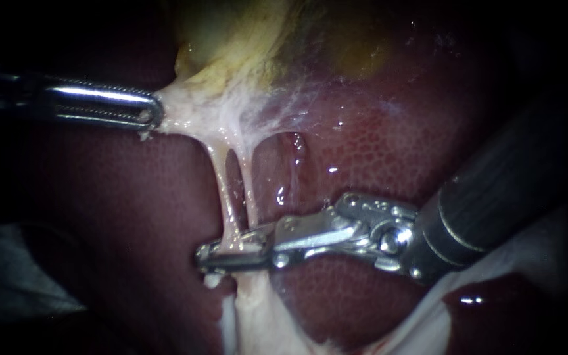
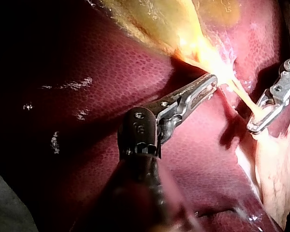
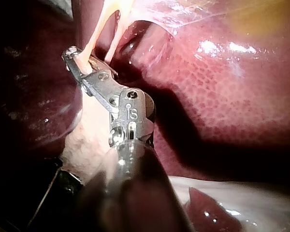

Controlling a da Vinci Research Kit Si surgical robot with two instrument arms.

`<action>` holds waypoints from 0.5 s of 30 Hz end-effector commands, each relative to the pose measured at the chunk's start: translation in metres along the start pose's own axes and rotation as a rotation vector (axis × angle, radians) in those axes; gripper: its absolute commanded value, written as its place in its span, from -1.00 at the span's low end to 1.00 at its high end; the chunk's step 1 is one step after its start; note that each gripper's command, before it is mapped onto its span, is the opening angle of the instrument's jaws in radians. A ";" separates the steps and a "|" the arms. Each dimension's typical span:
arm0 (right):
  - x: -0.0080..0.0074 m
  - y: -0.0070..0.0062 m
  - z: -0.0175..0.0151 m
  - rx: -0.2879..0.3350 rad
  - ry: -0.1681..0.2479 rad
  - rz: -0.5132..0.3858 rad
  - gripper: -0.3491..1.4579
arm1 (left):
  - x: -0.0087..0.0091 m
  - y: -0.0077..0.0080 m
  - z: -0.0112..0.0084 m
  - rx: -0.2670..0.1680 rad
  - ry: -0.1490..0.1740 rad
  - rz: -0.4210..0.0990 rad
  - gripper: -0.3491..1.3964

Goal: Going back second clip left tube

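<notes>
Closest to the lens is my right instrument. Its dark shaft comes in from the right of the endoscope view, and its silver hinged jaws reach to just left of bottom centre. They're closed to a thin slit round the foot of the thin, pale, glistening left tube, touching it from both sides. Whether a clip sits in there I can't see, since the metal hides that spot.

The tube runs straight up from the jaws, centre-left of frame, pulled taut. It looks soft, wet and stringy to me: no weight to speak of, slippery, and I'd guess it tears easily. So no sideways tugging. I'd let go first, then back out along my own shaft line. If something needs holding, take the thicker white tissue, not the tube.

Just beside it, across a narrow gap, is the equally skinny pale right tube. It seems to meet my upper jaw too, so that's the thing I could snag on the way out.

Both tubes fan into a white fibrous web at upper left. My left instrument, with slim ribbed silver jaws, is clamped on that web and holds it stretched.

The yellowish gallbladder sits at top centre, with dark red mottled liver behind everything. The open room is lower right, over bare liver.
</notes>
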 end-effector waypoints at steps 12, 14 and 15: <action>-0.0014 0.0038 0.0005 -0.170 0.020 -0.132 -0.06 | 0.0000 0.0000 -0.0001 0.000 0.000 0.000 -1.00; -0.0015 0.0039 -0.0003 -0.197 0.003 -0.141 -0.06 | 0.0000 0.0000 -0.0002 0.000 0.000 0.000 -1.00; -0.0015 0.0038 -0.0008 -0.203 -0.008 -0.144 -0.06 | 0.0000 0.0000 -0.0002 0.000 -0.001 0.000 -1.00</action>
